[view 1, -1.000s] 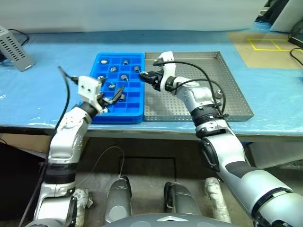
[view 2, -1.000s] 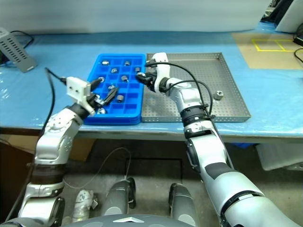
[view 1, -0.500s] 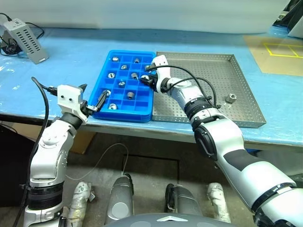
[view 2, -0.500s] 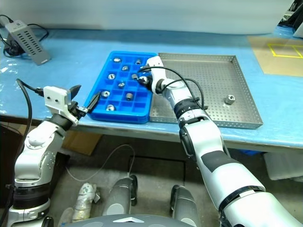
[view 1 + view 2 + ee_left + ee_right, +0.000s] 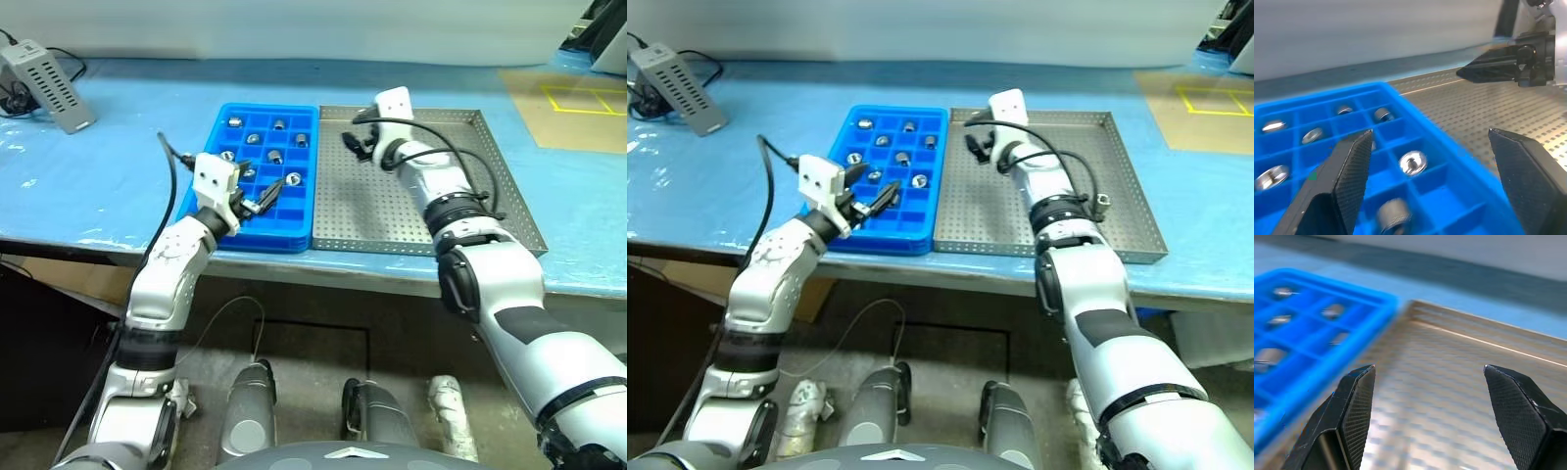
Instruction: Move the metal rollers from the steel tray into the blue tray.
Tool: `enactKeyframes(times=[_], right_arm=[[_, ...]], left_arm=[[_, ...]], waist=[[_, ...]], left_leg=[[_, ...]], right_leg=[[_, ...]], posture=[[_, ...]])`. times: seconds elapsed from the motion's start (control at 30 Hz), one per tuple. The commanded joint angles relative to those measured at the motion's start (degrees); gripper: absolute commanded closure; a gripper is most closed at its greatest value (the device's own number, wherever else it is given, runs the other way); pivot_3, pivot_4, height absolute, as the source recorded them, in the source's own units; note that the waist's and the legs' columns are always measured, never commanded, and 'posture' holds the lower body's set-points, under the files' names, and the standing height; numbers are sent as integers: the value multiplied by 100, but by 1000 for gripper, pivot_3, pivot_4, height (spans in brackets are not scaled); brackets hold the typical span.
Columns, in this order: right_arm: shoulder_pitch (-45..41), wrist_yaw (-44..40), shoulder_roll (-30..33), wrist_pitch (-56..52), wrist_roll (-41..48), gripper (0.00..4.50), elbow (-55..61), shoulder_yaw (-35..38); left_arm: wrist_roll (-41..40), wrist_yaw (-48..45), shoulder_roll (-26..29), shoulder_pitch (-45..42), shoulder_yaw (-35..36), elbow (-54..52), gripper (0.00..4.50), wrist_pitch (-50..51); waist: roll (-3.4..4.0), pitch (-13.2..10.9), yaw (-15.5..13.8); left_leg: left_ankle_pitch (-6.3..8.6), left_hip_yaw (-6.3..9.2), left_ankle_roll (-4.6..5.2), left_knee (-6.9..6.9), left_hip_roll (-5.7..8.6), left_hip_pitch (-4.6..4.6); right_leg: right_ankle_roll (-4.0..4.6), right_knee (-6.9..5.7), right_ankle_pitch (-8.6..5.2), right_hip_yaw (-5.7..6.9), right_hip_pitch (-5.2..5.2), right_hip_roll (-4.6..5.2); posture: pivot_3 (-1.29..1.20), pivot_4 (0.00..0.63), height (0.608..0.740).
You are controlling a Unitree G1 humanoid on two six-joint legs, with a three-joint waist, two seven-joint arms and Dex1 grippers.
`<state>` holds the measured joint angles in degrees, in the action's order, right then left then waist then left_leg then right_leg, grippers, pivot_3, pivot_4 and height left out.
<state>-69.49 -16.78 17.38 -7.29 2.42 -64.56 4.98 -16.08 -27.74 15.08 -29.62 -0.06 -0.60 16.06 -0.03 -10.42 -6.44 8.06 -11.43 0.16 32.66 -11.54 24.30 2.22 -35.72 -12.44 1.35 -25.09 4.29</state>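
Head views: The blue tray (image 5: pixel 257 181) and the steel tray (image 5: pixel 490 211) sit side by side, touching, on a table covered in blue plastic sheeting (image 5: pixel 118 186). The metal rollers (image 5: pixel 270 157), short shiny grey cylinders, lie one per square compartment in the blue tray; eight or so can be counted. One further roller (image 5: pixel 1102 202) rests on the perforated floor of the steel tray near its right rim, partly hidden by the right arm's cable. The left gripper (image 5: pixel 257 199) hovers over the near part of the blue tray, fingers spread, holding nothing. The right gripper (image 5: pixel 974 145) is above the steel tray's far left area, close to the tray boundary, fingers apart and empty. A grey vented box (image 5: pixel 46 82) with cables lies at the far left of the table. A tan area with yellow tape lines (image 5: pixel 576 102) lies on the table at far right.

Left wrist view: The two black fingers (image 5: pixel 1349 171) stand wide apart above the blue tray. Rollers show a bright flat end face (image 5: pixel 1412 161) and, in one case, a knurled side. The right gripper appears ahead, over the steel tray.

Right wrist view: The fingers (image 5: pixel 1356 406) are well separated with nothing between them. The steel tray's floor and far rim (image 5: pixel 1488 345) lie ahead; the blue tray sits to one side, blurred.
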Motion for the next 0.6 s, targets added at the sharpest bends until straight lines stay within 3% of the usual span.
enactKeyframes(times=[0.03,0.27,0.6], right_arm=[[202,505,243,-301,-10,856,394,169],[567,2096,592,-1058,-329,856,601,242],[411,2074,566,-1631,481,856,208,1111]], left_arm=[[40,-354,-137,-415,-180,458,491,-389],[112,-861,-428,-975,-356,1437,491,-864],[232,-1163,-585,-1301,-386,1995,491,-1209]], waist=[[-1,0,145],[-1,0,549],[0,0,720]], left_leg=[[1,-6,3,0,5,1],[-6,-14,27,2,25,-1],[11,-25,57,25,14,-19]], right_leg=[[-1,-2,1,0,0,0],[0,-2,1,-8,-3,-4],[4,-3,0,-14,17,-5]], posture=[[-158,150,740],[-270,150,740],[-295,150,740]])
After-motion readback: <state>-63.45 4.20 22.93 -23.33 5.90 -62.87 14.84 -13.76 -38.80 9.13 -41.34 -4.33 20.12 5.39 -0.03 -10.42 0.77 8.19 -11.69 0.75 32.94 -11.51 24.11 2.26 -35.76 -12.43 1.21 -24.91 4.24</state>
